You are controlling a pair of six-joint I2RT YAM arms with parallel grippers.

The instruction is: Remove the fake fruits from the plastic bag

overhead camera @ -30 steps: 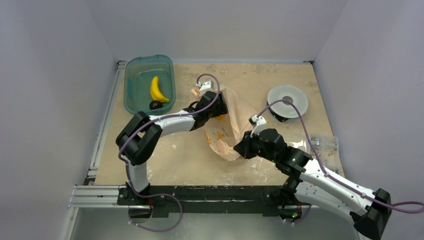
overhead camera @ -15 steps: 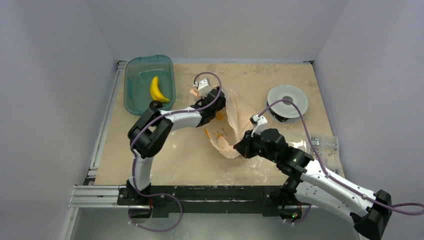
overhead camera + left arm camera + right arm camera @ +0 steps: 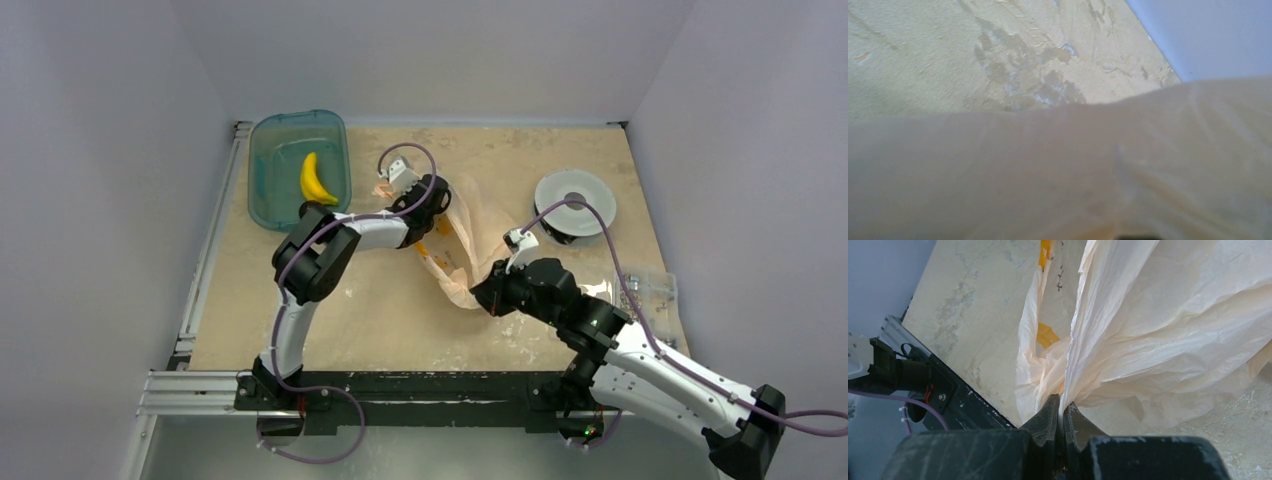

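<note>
I am pinching a thin fold of the plastic bag (image 3: 1158,325) flat between the closed fingers of my right gripper (image 3: 1062,406), at the bag's near corner. My left gripper (image 3: 434,204) is pushing in at the bag's far-left side. Film is lying across its camera, so I cannot tell whether a fruit is between its parted fingers. The banana (image 3: 318,180) is lying in the teal bin (image 3: 262,150), well left of the bag. Any fruits inside the bag are hiding under film, and the orange patches may be only print.

Working blind, my left fingers could be catching film instead of fruit and tearing it against my right pinch. The fold could also be slipping free, leaving the bag dragging along with the left arm.
</note>
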